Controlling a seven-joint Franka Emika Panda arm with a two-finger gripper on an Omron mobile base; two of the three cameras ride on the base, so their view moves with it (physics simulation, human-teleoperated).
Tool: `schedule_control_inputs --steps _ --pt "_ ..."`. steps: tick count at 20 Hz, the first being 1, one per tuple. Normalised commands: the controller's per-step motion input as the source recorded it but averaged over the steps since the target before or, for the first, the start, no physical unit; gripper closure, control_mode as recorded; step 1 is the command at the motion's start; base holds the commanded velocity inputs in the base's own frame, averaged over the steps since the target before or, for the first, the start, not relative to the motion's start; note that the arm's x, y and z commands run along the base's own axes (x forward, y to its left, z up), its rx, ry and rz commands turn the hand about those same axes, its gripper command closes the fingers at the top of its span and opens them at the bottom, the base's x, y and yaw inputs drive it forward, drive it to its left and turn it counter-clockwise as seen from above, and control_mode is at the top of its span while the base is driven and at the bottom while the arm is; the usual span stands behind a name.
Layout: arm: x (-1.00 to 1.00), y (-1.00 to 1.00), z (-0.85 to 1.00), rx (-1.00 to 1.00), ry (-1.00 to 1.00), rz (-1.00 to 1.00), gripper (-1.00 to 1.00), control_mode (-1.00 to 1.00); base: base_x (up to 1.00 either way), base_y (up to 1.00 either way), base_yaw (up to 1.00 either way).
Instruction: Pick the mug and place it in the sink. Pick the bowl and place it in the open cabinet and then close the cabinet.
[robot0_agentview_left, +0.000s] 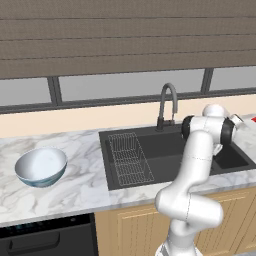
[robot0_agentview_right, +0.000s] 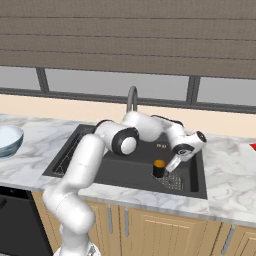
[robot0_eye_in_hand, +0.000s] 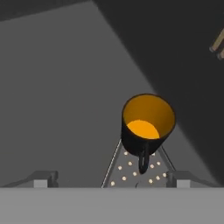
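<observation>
Hand view: the gripper (robot0_eye_in_hand: 109, 181) looks down into the sink, its two finger tips (robot0_eye_in_hand: 43, 179) spread wide, one on either side of the mug with clear gaps, gripping nothing.
Mug: the mug (robot0_eye_in_hand: 146, 127) stands upright on the sink floor, black outside, orange-yellow inside, its handle turned towards the camera; in the right base view the mug (robot0_agentview_right: 159, 168) sits in the near right part of the basin.
Drain plate: a perforated drain plate (robot0_eye_in_hand: 135, 173) lies under and just near of the mug; the right base view shows the same drain plate (robot0_agentview_right: 172, 181) just right of the mug.
Gripper in right base view: the gripper (robot0_agentview_right: 172, 164) hangs just beside the mug on its right, released.
In the way: the white arm (robot0_agentview_left: 197, 160) crosses the right half of the basin in the left base view.
Sink: the sink (robot0_agentview_left: 120, 175) is dark grey, set in a marble counter (robot0_agentview_left: 75, 185).
Wire rack: a wire rack (robot0_agentview_left: 129, 157) lies in the left part of the basin.
Bowl: the bowl (robot0_agentview_left: 41, 166) rests on the counter well left of the sink, white inside.
Tap: a dark gooseneck tap (robot0_agentview_left: 168, 105) rises at the far edge of the sink.
Far wall: a window (robot0_agentview_left: 130, 85) under brown blinds (robot0_agentview_left: 125, 35).
</observation>
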Motion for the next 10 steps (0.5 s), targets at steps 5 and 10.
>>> schedule_control_inputs --steps 5,10 --pt "-0.41 0.00 0.81 0.00 0.00 -0.11 -1.00 -1.00 0.00 0.00 0.00" --pt "-0.50 0.07 0.80 -0.01 0.00 -0.11 -1.00 -1.00 0.00 0.00 0.00"
